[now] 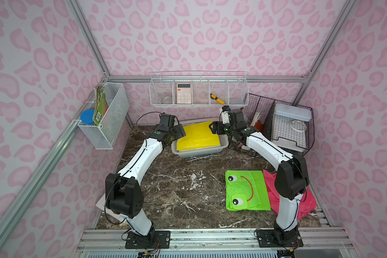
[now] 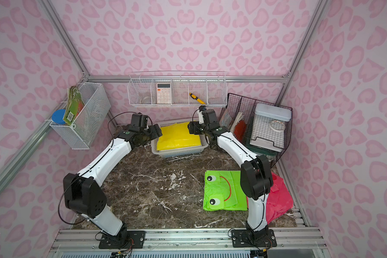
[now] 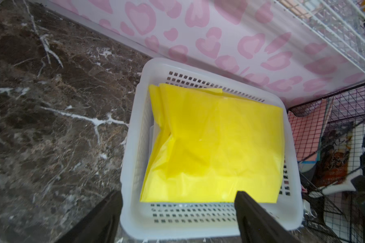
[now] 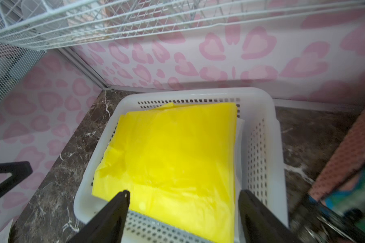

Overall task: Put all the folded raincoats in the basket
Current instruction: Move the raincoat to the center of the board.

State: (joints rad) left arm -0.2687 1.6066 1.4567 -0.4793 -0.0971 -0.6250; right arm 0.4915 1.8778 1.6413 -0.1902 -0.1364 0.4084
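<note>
The folded yellow raincoat (image 1: 198,137) (image 2: 178,138) lies inside the white perforated basket (image 1: 201,153) (image 2: 179,153) at the back of the marble table. My left gripper (image 1: 180,131) (image 3: 178,194) hovers at the basket's left end, open, with nothing between its fingers. At the basket's right end my right gripper (image 1: 213,128) (image 4: 184,192) is also open and holds nothing. In the wrist views the raincoat (image 3: 215,147) (image 4: 169,157) fills most of the basket (image 3: 135,126) (image 4: 261,147). Its edge near my right gripper lies inside the basket's wall.
A green frog-face raincoat (image 1: 246,189) and a pink one (image 1: 304,201) lie at the front right, under my right arm. Black wire file holders (image 1: 284,125) stand just right of the basket. White wire racks hang on the back wall (image 1: 199,93) and left wall (image 1: 105,116).
</note>
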